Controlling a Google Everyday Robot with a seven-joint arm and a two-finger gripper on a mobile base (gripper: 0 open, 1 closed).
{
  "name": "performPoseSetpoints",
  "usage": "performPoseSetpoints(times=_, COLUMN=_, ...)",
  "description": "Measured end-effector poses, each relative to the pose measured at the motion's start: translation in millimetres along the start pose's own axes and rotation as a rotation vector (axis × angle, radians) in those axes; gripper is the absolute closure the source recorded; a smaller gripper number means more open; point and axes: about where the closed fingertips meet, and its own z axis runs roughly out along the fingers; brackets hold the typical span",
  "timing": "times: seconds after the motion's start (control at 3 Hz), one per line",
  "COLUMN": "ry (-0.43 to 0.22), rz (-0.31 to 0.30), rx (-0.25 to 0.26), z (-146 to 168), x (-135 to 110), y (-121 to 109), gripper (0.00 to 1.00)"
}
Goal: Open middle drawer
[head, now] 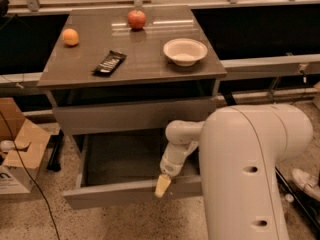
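Gripper (162, 185) sits at the front lip of the wide grey-brown handleless middle drawer (110, 195), grip unclear; I'd pull straight outward.

Views: one.
Position: high, in front of the counter (150, 64), facing it and tilted steeply down.
Range: near; the white arm (250, 169) fills the lower right foreground.
Coverage: whole counter top down to the floor (125, 224).
Low centre: pincer (162, 185) at the front edge of the pulled-out middle drawer (115, 194).
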Motion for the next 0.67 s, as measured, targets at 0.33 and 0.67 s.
performPoseSetpoints(times=0.33, ry=-0.08, rz=0.116, rx=0.002, z=9, x=11, y=40, gripper=0.0)
performPoseSetpoints(times=0.67, ry=-0.204, rz=0.256, rx=0.013, z=-9, x=8, y=72, gripper=0.0)
